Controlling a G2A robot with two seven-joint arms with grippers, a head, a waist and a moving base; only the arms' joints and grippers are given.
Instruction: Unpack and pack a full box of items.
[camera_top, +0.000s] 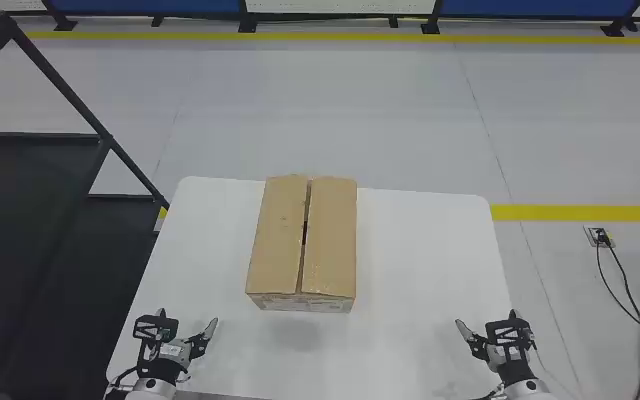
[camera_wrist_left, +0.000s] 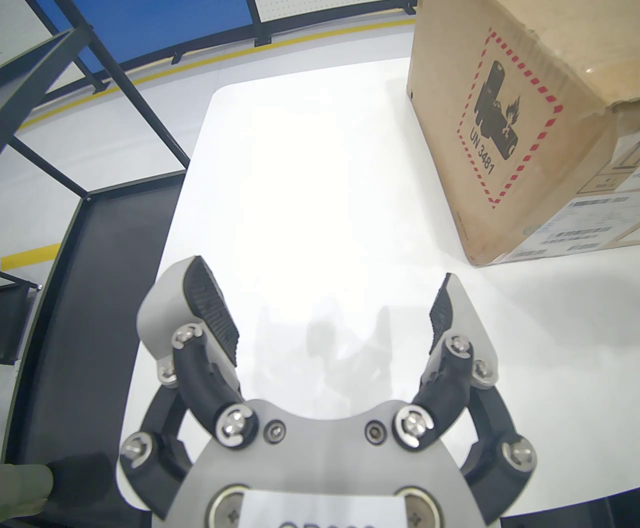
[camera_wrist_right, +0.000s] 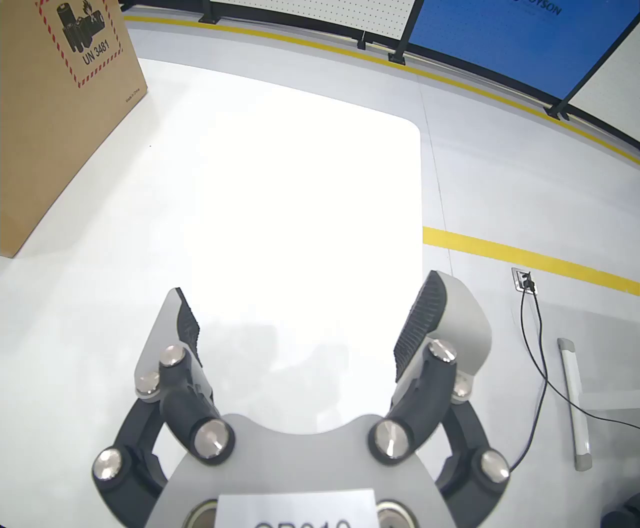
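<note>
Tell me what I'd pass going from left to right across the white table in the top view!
The robot's black-and-silver left hand → the closed brown cardboard box → the robot's black-and-silver right hand.

Workshop hall; grey floor (camera_top: 400, 110), yellow floor lines (camera_top: 560, 212), blue partition panels (camera_wrist_right: 500, 50)

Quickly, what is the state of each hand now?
Left hand: open, holding nothing.
Right hand: open, holding nothing.
</note>
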